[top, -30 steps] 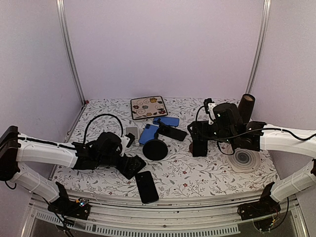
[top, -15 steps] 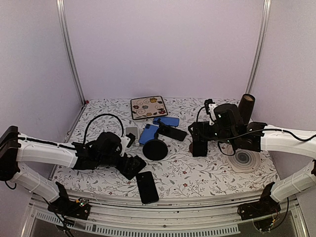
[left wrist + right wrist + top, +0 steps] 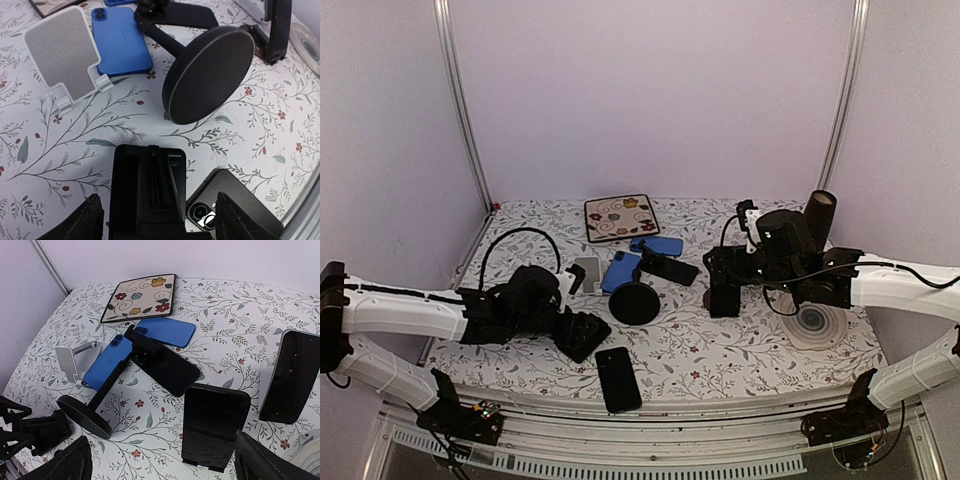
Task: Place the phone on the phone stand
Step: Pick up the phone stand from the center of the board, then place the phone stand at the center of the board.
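Note:
A black phone (image 3: 617, 378) lies flat near the table's front edge; its camera end (image 3: 202, 212) shows just right of my left gripper. My left gripper (image 3: 157, 222) (image 3: 580, 335) is shut on a small black phone stand (image 3: 147, 185), which sits on the cloth between the fingers. My right gripper (image 3: 165, 467) (image 3: 716, 270) hangs open at the right, above the table. Another black phone stand (image 3: 215, 427) stands upright just ahead of it, untouched.
A white stand (image 3: 65, 55), two blue phones (image 3: 620, 270) (image 3: 657, 245) and a round-based black holder (image 3: 210, 75) carrying a dark phone (image 3: 165, 365) crowd the middle. A third dark stand (image 3: 292, 375), a round coaster (image 3: 817, 322), a brown cylinder (image 3: 820, 212) and a floral mat (image 3: 620, 217) lie beyond.
My left gripper has narrowed onto the black stand, and the left arm has barely moved. The right arm and the black phone have not moved.

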Controlling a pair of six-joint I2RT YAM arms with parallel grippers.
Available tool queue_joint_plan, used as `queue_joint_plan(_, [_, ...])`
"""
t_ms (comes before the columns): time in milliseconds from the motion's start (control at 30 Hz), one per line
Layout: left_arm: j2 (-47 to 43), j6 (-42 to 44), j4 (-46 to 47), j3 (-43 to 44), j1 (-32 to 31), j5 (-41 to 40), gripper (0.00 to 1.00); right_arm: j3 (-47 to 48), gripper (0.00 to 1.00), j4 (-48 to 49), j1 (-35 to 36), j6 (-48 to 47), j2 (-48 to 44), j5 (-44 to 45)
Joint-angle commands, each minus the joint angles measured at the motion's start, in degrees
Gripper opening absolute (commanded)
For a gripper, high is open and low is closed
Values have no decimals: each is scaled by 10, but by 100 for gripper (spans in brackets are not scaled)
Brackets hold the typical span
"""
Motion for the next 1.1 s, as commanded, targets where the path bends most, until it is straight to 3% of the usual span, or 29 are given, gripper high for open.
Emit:
queue_joint_plan(0, [-24,-46,-25,-1,-11,-57,52,-8,99,9,-3,-1,-9,0])
queue_joint_plan(467, [-29,-185,-115,16,-33,-189,52,-2,99,14,-2,-5,2,-5])
queue_joint_plan(1067, [71,-306,-143,77,-54,-243,53,-1,99,10,-2,-5,0,-5])
